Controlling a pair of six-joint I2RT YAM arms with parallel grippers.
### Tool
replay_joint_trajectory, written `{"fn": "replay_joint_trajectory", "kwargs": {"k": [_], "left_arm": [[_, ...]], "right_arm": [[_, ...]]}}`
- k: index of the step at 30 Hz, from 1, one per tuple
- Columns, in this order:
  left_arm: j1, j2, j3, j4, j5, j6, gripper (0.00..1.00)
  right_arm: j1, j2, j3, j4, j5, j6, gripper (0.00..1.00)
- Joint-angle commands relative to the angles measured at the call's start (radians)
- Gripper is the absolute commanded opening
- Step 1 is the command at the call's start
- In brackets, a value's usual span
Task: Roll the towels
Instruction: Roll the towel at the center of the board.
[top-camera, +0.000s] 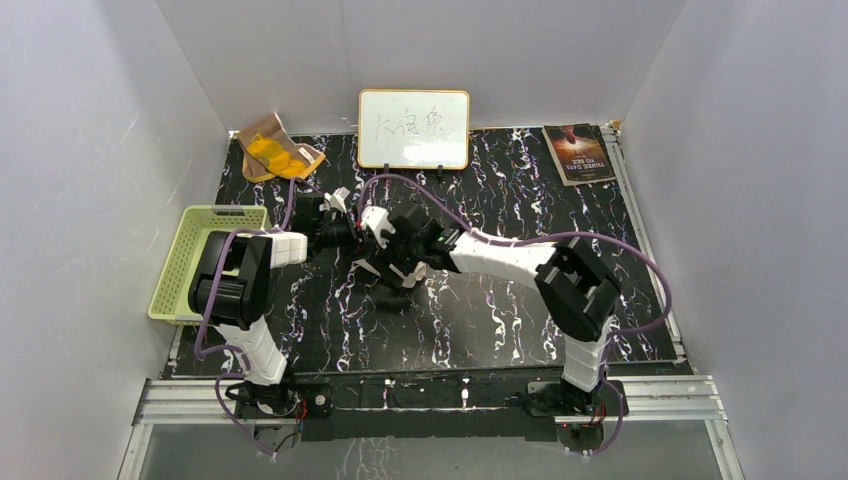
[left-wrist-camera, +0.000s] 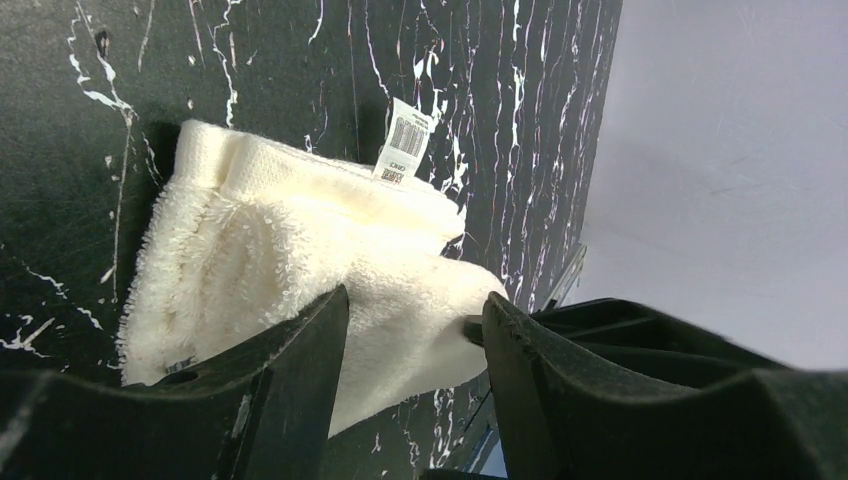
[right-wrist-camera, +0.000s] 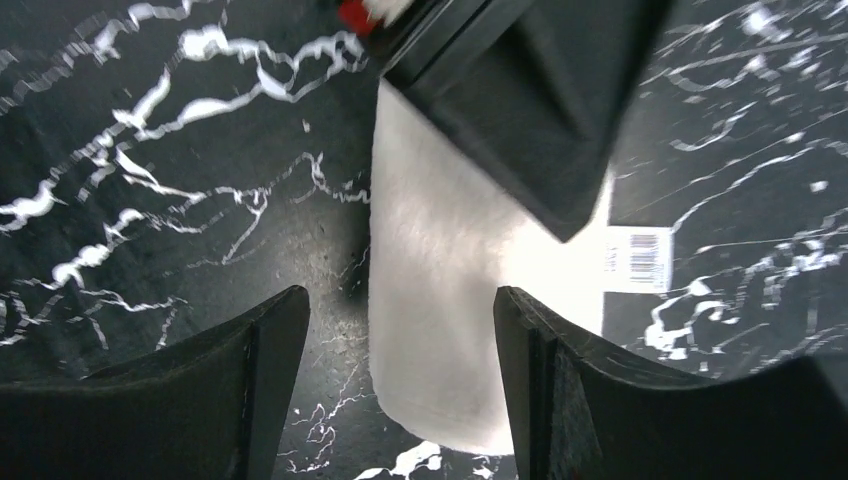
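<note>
The cream towel (left-wrist-camera: 280, 230) lies rolled on the black marbled table (top-camera: 500, 320), its white barcode label (left-wrist-camera: 405, 145) sticking out to one side. My left gripper (left-wrist-camera: 415, 300) clasps one end of the roll, the cloth filling the gap from finger to finger. My right gripper (right-wrist-camera: 400, 292) is open and straddles the other end of the cream towel (right-wrist-camera: 440, 300), with bare table showing beside its left finger. In the top view both grippers, left (top-camera: 350, 232) and right (top-camera: 392, 258), meet mid-table and hide the roll. The orange-and-brown cloth (top-camera: 275, 150) lies crumpled at the back left.
A pale green slotted basket (top-camera: 205, 260) sits at the table's left edge beside the left arm. A small whiteboard (top-camera: 413, 128) stands at the back centre. A dark booklet (top-camera: 578, 152) lies at the back right. White walls enclose three sides.
</note>
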Motion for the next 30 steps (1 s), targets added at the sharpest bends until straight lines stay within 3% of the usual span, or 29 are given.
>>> {"fn": "replay_joint_trajectory", "kwargs": {"k": [1, 13, 22, 26, 30], "left_arm": [[-0.004, 0.034, -0.002, -0.099, -0.084, 0.058, 0.52], [-0.004, 0.029, 0.030, -0.146, -0.076, 0.084, 0.52], [0.079, -0.087, 0.217, -0.353, -0.054, 0.177, 0.56], [0.161, -0.176, 0.218, -0.406, -0.074, 0.183, 0.61], [0.183, -0.241, 0.154, -0.431, -0.092, 0.199, 0.71]], "right_arm": [[0.019, 0.045, 0.043, -0.025, 0.090, -0.068, 0.66], [0.068, 0.140, 0.039, -0.043, 0.265, -0.110, 0.59], [0.073, 0.192, 0.051, -0.062, 0.321, -0.062, 0.34], [0.035, 0.163, 0.056, -0.054, 0.207, 0.005, 0.27], [-0.056, 0.120, 0.045, -0.005, -0.037, 0.132, 0.24]]}}
